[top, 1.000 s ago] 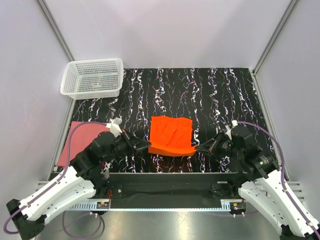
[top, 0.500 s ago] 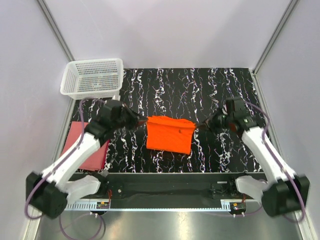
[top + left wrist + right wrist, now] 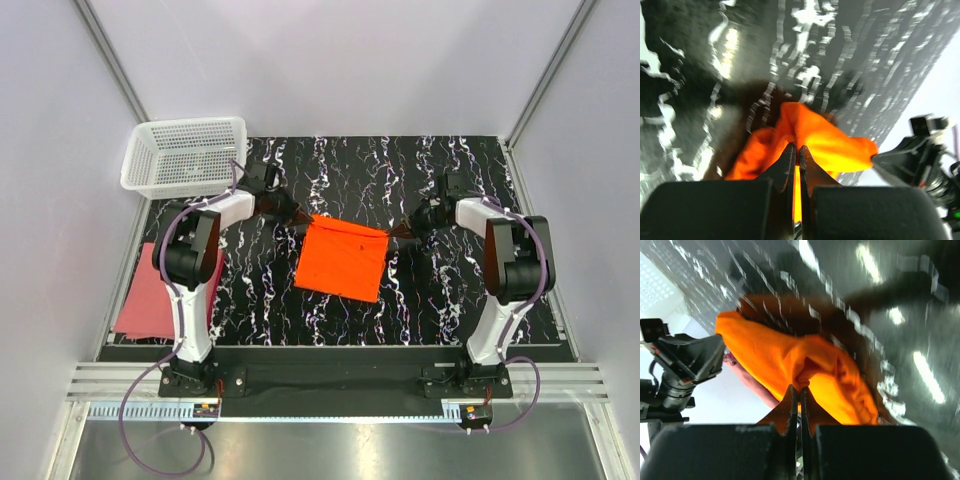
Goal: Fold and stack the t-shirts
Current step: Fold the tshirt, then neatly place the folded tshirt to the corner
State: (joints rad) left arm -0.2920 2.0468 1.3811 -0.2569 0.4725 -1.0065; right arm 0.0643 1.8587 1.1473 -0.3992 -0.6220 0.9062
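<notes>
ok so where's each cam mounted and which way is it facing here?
Top external: fixed above and behind the bases, looking down at the table; left arm and right arm show whole, plus basket and pink-red t-shirt.
Left wrist: on the left arm, facing rightward across the table; left end effector at bottom, shut on the orange t-shirt.
Right wrist: on the right arm, facing leftward; right end effector at bottom, shut on the same shirt.
Shared: both wrist views show the orange t-shirt and the opposite arm behind it.

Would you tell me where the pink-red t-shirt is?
In the top view, the pink-red t-shirt lies at the table's left edge, beside the left arm, nearer than the basket.
</notes>
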